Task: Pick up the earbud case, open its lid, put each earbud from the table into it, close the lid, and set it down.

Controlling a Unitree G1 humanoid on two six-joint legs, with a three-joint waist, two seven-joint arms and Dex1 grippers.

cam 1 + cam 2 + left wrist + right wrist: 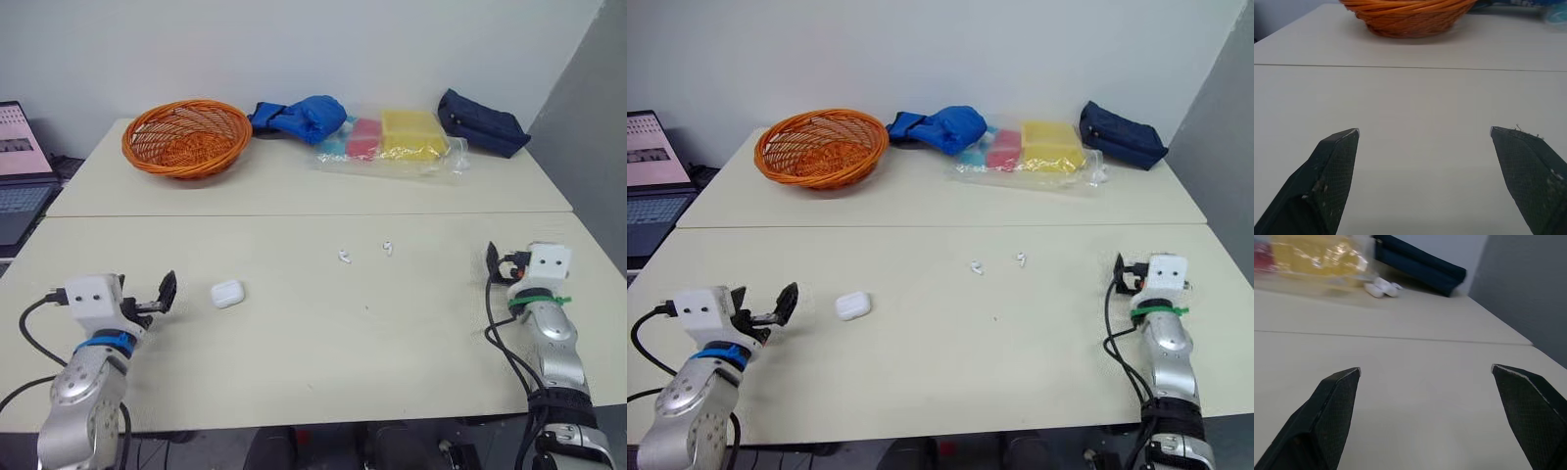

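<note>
The white earbud case (227, 293) lies closed on the near table, left of centre. Two white earbuds rest further back near the middle, one (344, 257) on the left and one (388, 249) on the right. My left gripper (157, 297) hovers just left of the case, open, with nothing between its fingers (1334, 166). My right gripper (497, 264) is at the table's right side, far from the earbuds, also open and empty, its fingers (1334, 404) spread wide.
An orange wicker basket (186, 137) stands at the back left. Beside it lie a blue cloth bundle (299, 117), a clear bag of coloured sponges (392, 142) and a dark blue pouch (482, 123). A laptop (20, 171) sits off the left edge.
</note>
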